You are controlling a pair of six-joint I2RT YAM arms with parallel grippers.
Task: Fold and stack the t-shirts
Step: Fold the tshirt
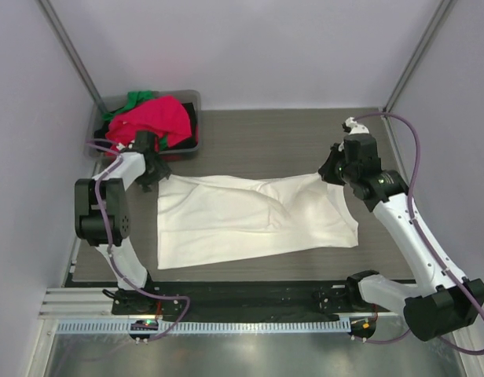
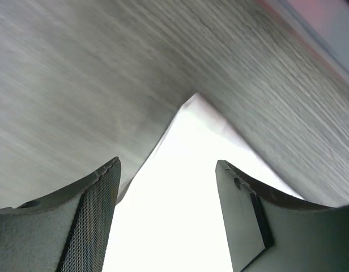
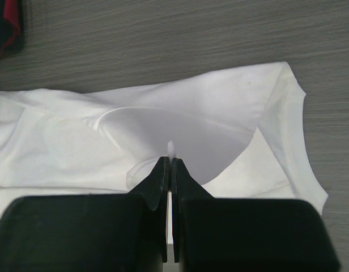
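A large cream-white t-shirt (image 1: pixel 250 220) lies spread across the middle of the table. My left gripper (image 1: pixel 152 174) is open over the shirt's far left corner. In the left wrist view (image 2: pixel 167 164) the white cloth (image 2: pixel 180 215) lies between and below the two spread fingers, with the corner tip pointing away. My right gripper (image 1: pixel 330 169) is shut on the shirt's far right corner and holds it lifted off the table. In the right wrist view (image 3: pixel 170 160) a small nub of white cloth (image 3: pixel 208 119) pokes out above the closed fingertips. A bright pink-red t-shirt (image 1: pixel 157 119) and a green one (image 1: pixel 137 98) lie piled in the bin.
A grey plastic bin (image 1: pixel 192 98) stands at the far left corner of the table, just behind my left gripper. Dark cloth shows inside it, and its edge shows in the right wrist view (image 3: pixel 7 28). Wood-grain table (image 1: pixel 265 133) lies between the shirt and the back wall.
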